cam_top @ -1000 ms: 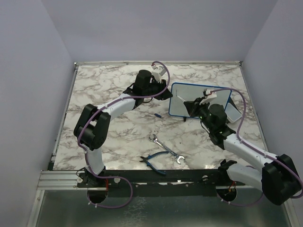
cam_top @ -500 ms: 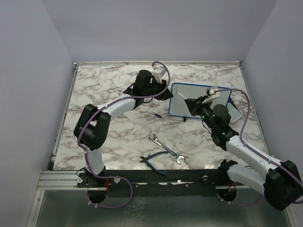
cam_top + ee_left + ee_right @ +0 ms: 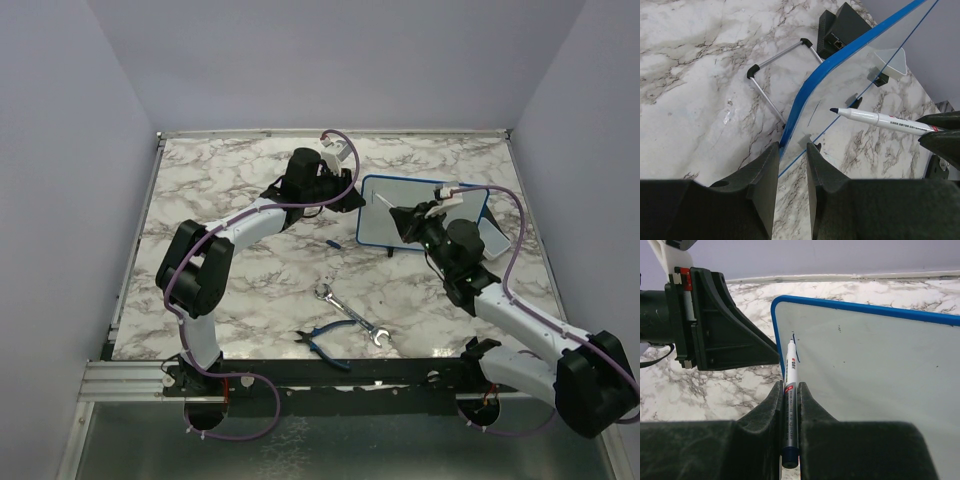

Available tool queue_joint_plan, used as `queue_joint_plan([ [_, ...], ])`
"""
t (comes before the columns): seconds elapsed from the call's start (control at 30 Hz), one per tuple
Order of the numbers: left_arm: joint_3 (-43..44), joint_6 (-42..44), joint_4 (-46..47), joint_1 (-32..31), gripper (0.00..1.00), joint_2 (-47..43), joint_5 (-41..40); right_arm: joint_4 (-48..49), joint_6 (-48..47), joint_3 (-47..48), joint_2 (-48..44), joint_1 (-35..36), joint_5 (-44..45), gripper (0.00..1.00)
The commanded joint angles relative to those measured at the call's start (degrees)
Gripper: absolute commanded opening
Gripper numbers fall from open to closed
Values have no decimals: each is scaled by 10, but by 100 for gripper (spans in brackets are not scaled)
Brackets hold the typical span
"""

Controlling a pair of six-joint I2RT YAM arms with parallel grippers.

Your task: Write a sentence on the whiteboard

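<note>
Whiteboard [image 3: 375, 218] [image 3: 855, 85] [image 3: 865, 355] is standing upright on its wire stand [image 3: 771, 96], right of centre toward the far side of the marble table [image 3: 230, 180]. Left pincer [image 3: 345, 195] [image 3: 792, 150] is clamping the board's blue frame at its left edge, both fingers closed onto it. Right pincer [image 3: 405, 222] [image 3: 790, 387] is gripping a white marker [image 3: 386, 204] [image 3: 880, 119] [image 3: 791, 365], the barrel pinched between the fingers and the tip pointing at the board's upper-left area. Can't tell whether the tip is touching the surface. Sentence [image 3: 795, 349] – only one short dark-blue stroke is showing, just beside the tip near the left frame. A wrench [image 3: 352, 312] and blue-handled pliers [image 3: 322, 343] are lying near the front edge, well apart from the board.
</note>
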Motion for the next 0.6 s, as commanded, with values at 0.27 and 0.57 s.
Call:
queue_joint_plan([
  [0.27, 13, 8, -4, -4, 29, 1, 11, 46, -16, 21, 24, 3, 24, 1],
  [0.57, 12, 9, -4, -4, 29, 0, 11, 53, -18, 25, 38, 2, 34, 1],
])
